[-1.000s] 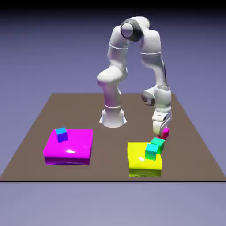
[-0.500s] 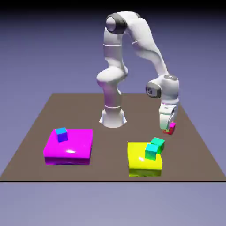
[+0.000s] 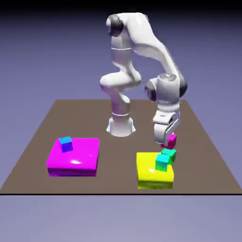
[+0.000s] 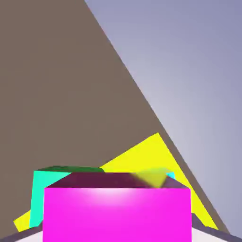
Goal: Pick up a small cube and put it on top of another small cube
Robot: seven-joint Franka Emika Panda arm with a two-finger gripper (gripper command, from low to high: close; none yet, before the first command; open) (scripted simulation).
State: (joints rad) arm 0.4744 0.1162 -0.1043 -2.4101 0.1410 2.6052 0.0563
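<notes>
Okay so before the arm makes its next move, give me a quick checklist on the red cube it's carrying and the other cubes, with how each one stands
1. Gripper shut on the magenta-red cube: ok.
2. Magenta-red cube seated between both fingertips: ok.
3. Magenta-red cube resting on another small cube: not ok, it is held in the gripper.
4. Cyan cube and green cube at the yellow block: ok.
5. Blue cube on the magenta block: ok.
6. Which small cube is meant as the base: cannot tell.
</notes>
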